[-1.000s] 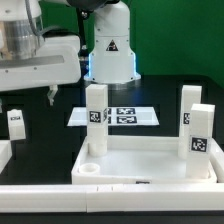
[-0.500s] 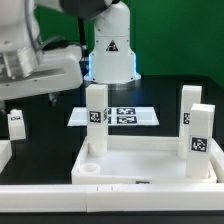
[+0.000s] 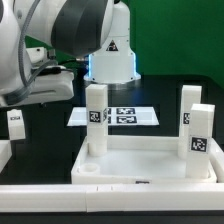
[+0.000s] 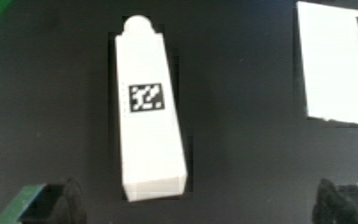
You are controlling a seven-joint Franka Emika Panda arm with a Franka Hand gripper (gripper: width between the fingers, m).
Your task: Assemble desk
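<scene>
The desk's white rimmed tabletop (image 3: 150, 160) lies near the front, with a round socket (image 3: 90, 170) at its near left corner. Three tagged legs stand upright on it: one at the back left (image 3: 96, 118) and two at the right (image 3: 187, 112) (image 3: 200, 130). A fourth leg (image 3: 15, 122) sits loose on the black table at the exterior view's left. In the wrist view that leg (image 4: 153, 115) stretches away lengthwise with its tag facing up. My gripper (image 4: 197, 208) is open above it. The leg's near end lies between the fingertips (image 4: 44, 204), nearer one of them and touching neither.
The marker board (image 3: 115, 116) (image 4: 341, 60) lies flat behind the tabletop. The robot's base (image 3: 110, 50) rises at the back centre. White border rails run along the front (image 3: 110, 196) and the left edge (image 3: 4, 155). My arm (image 3: 45, 50) fills the upper left.
The arm has swung round and now fills more of the exterior view's upper left, above the loose leg. The jaws stay open. No part has moved.
</scene>
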